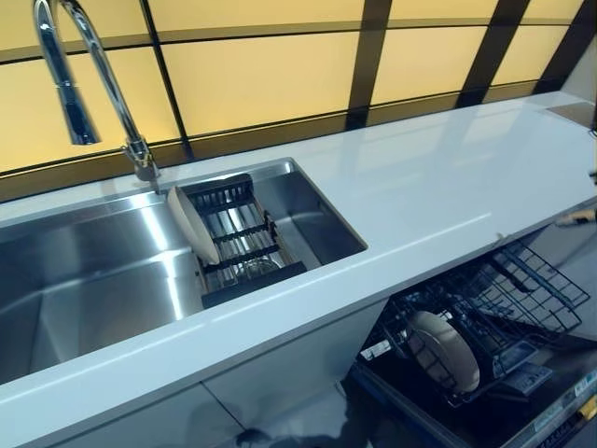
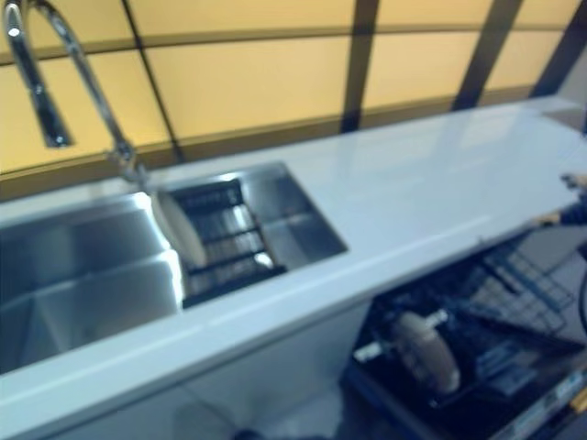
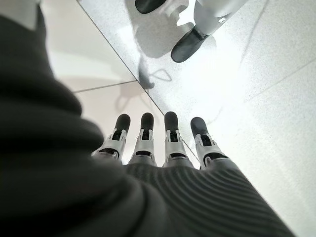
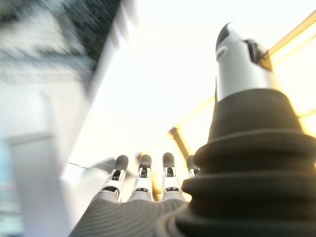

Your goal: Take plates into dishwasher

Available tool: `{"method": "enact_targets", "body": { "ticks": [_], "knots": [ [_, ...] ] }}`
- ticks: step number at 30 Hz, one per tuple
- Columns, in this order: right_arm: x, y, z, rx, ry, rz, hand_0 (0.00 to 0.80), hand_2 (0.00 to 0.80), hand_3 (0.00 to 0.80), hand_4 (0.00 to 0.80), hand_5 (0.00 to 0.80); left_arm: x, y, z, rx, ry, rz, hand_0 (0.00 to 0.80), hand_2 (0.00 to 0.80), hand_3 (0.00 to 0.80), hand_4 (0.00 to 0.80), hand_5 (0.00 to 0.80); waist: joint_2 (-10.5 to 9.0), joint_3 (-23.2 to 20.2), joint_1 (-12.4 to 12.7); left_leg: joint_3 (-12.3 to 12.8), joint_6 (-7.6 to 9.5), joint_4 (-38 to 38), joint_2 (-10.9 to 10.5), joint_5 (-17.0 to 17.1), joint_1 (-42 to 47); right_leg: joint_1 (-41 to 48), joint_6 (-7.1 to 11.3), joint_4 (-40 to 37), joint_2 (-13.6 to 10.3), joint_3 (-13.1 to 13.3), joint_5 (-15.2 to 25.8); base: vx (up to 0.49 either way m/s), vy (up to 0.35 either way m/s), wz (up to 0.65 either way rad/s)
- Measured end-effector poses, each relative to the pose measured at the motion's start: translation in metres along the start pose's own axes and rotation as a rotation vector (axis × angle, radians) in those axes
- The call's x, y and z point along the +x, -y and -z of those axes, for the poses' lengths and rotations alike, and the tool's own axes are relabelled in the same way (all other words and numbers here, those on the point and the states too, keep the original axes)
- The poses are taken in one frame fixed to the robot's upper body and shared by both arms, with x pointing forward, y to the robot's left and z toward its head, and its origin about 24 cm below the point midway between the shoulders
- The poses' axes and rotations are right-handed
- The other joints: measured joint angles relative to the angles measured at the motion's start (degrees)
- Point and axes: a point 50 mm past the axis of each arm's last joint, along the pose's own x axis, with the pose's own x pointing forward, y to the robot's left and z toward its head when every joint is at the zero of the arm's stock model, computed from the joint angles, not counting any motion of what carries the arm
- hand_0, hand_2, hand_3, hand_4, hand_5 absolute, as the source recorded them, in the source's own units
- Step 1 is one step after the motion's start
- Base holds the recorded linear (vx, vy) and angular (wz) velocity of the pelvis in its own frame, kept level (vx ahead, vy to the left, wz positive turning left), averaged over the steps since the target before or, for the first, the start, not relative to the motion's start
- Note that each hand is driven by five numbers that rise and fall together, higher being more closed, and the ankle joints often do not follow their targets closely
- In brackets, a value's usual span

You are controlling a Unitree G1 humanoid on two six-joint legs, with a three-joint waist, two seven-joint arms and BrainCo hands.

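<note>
Leaning plate (image 1: 191,224) in sink rack (image 1: 238,238), another plate (image 1: 444,350) in dishwasher (image 1: 485,327)

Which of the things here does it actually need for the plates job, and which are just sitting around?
Part of the job:
plate in the sink rack
plate in the dishwasher rack
dishwasher rack
left hand and right hand, both open and empty

Just there:
faucet
countertop
sink

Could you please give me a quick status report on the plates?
Both hands open, empty: left hand, right hand. One beige plate leaning in the black sink rack; another beige plate standing in the dishwasher's wire rack. Nothing in the way.
</note>
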Motion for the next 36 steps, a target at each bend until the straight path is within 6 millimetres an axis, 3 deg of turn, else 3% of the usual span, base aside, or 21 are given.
{"method": "enact_targets", "body": {
  "ticks": [5,9,13,18,26,30,36],
  "knots": [
    [0.005,0.002,-0.061,-0.292,0.226,0.060,0.000,0.000,0.000,0.000,0.000,0.000,0.004,-0.007,0.032,0.017,0.023,0.000,0.000,0.000,0.000,0.000,-0.06,-0.1,4.0,-3.7,-0.07,0.1,-0.2,1.0,-0.5,0.4,-0.23,0.0,-0.2,-2.0,-0.1,0.048,0.019,0.40],
    [0.003,0.000,-0.096,-0.489,0.377,0.137,0.000,0.000,0.000,0.000,0.000,0.000,0.004,-0.007,0.035,0.011,0.027,0.000,0.000,0.000,0.000,0.000,-0.29,0.0,7.4,-6.2,-0.02,0.1,-0.6,1.7,-1.6,0.2,-0.10,-0.2,-0.4,-2.6,-0.6,0.018,0.009,0.32],
    [0.001,-0.004,-0.119,-0.639,0.503,0.232,0.000,0.000,0.000,0.000,0.000,0.000,0.003,-0.004,0.033,0.003,0.028,0.000,0.000,0.000,0.000,0.000,-0.99,0.6,8.8,-7.9,0.08,0.3,-0.9,2.6,-3.6,-1.1,-0.11,-0.2,-0.7,-4.0,-0.6,-0.035,0.018,0.25],
    [-0.005,-0.001,-0.142,-0.727,0.628,0.350,0.000,0.000,0.000,0.000,0.000,-0.001,-0.005,-0.009,0.009,0.018,0.016,0.000,0.000,0.000,0.000,0.000,-1.03,3.9,9.2,-9.5,0.51,0.3,-1.4,3.7,-6.8,-3.7,0.05,-0.1,-1.2,-5.6,-0.2,-0.049,0.043,0.19],
    [-0.003,-0.004,-0.151,-0.792,0.669,0.394,0.000,0.000,0.000,0.000,0.000,-0.001,-0.020,-0.028,-0.011,0.075,-0.020,0.000,0.000,0.000,0.000,0.000,0.58,9.4,10.3,-11.1,0.92,0.4,-2.0,4.5,-9.7,-5.9,-0.12,0.0,-1.8,-7.0,0.1,-0.055,0.027,0.11],
    [-0.002,0.006,-0.152,-0.782,0.652,0.439,0.000,0.000,0.000,0.000,0.000,-0.002,-0.023,-0.039,-0.039,0.123,-0.021,0.000,0.000,0.000,0.000,0.000,0.87,12.2,10.6,-11.3,0.95,0.4,-2.1,4.6,-10.4,-6.7,-0.12,0.0,-1.8,-7.1,0.1,-0.030,0.028,0.04],
    [-0.008,0.015,-0.175,-0.758,0.707,0.513,0.000,0.000,0.000,0.000,0.000,-0.003,-0.026,-0.053,-0.057,0.173,-0.025,0.000,0.000,0.000,0.000,0.000,1.63,15.0,10.7,-11.4,0.91,0.4,-2.1,4.6,-10.5,-6.7,-0.11,0.0,-1.8,-7.2,0.1,-0.023,0.018,0.00]
  ]
}}
